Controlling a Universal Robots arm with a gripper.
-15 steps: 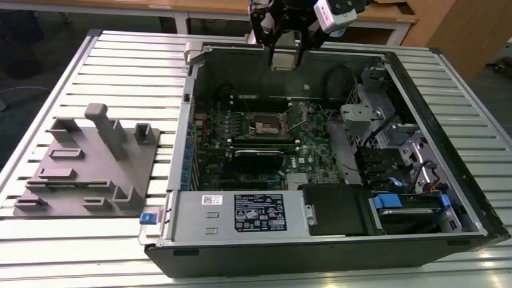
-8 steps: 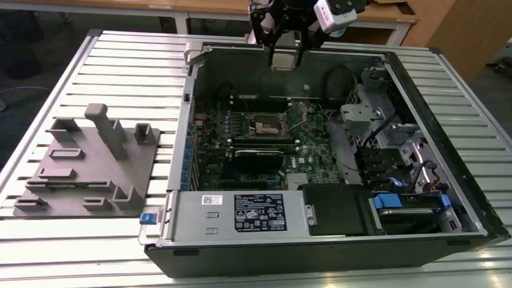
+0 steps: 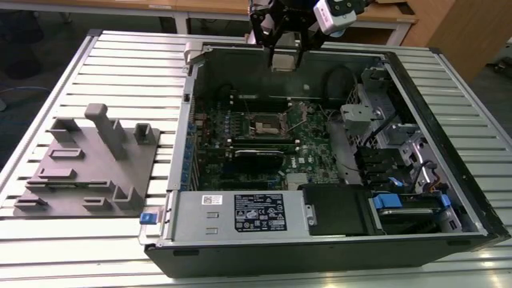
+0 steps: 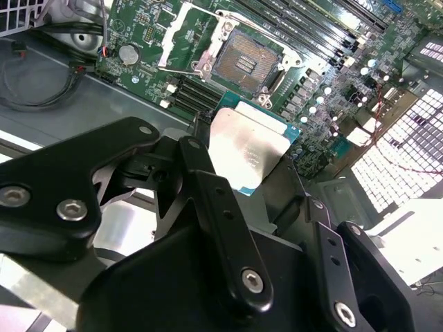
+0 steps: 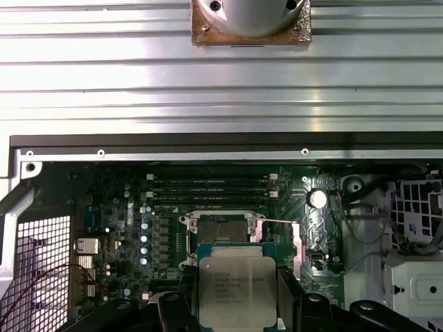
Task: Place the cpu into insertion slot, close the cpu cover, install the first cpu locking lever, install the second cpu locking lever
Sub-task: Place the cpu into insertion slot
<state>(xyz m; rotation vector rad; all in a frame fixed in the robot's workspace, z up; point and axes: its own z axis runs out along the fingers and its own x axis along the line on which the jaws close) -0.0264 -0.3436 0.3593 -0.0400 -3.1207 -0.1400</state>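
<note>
The gripper (image 3: 285, 57), top centre of the exterior view, clamps the cpu (image 5: 235, 287) between its fingers (above the case (image 3: 320, 258)); inside, the slot (image 4: 246, 62) sits bare, cover (image 4: 181, 38) raised.

Claw (image 5: 237, 296) grips cpu (image 5: 235, 282) nr bare insertion slot (image 5: 221, 227) on mobo (image 5: 118, 207).

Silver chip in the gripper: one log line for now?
gripper: shut on small silver-grey square cpu | above black computer case | tan-gold square insertion slot: empty | silvery frame cpu cover: open
</note>
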